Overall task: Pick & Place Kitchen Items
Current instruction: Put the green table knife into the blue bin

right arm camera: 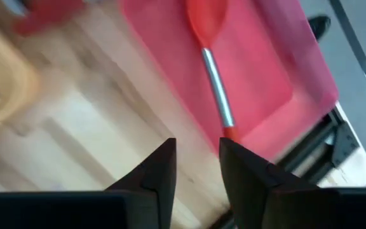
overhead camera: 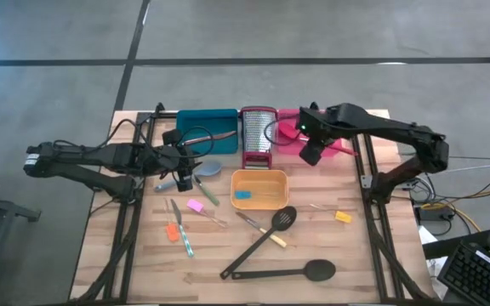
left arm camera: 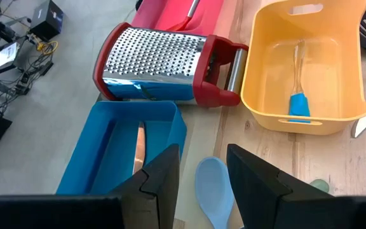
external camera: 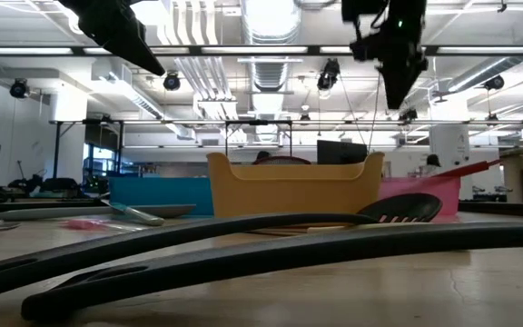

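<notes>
Black utensils [overhead camera: 270,246] number two on the wood; three trays [overhead camera: 259,189] stand behind; both claws [left arm camera: 202,175] gape empty.

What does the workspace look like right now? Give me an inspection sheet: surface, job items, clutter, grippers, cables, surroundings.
Surface: wooden slat table, no spills seen.
Job's things: black spoon and slotted spatula lie loose at the front; light blue spoon beside the teal tray; blue-tipped tool inside the orange tray; red spoon in the pink tray; small pink piece and yellow piece loose.
Clutter: steel grater lying between the teal and pink trays.
Grippers: left gripper open above the light blue spoon, empty; right gripper open near the pink tray, empty.
Cables: black loop over the teal tray.
Surroundings: keyboard off the table; nobody seen.
</notes>
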Robot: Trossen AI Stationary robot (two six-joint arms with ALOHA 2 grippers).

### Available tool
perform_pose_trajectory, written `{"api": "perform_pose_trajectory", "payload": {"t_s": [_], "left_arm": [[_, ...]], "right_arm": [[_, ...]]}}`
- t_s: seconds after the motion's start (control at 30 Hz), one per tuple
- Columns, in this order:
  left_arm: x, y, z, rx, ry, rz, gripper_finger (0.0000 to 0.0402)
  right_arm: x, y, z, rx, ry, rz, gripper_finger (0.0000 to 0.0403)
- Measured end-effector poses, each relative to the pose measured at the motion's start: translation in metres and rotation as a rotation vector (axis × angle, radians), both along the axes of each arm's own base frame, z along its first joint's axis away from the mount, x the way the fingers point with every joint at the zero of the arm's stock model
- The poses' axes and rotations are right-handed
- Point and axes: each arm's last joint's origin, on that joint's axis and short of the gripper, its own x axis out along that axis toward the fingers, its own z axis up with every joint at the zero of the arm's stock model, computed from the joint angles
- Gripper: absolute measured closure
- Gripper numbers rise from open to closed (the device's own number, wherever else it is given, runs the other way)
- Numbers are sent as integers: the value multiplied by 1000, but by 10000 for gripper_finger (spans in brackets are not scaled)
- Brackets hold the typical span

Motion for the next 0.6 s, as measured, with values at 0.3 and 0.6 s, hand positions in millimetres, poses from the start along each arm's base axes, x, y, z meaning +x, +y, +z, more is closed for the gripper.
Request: {"api": "perform_pose_trajectory", "payload": {"t_s": [0.3, 0.6], "left_arm": [[-2, 0, -4, -32, 33, 21, 266], [-7, -14, -13, -39, 137, -41, 266]], "right_arm": [[12, 57, 14, -107, -136, 172, 371], [19, 105, 9, -140, -164, 245, 391]]}}
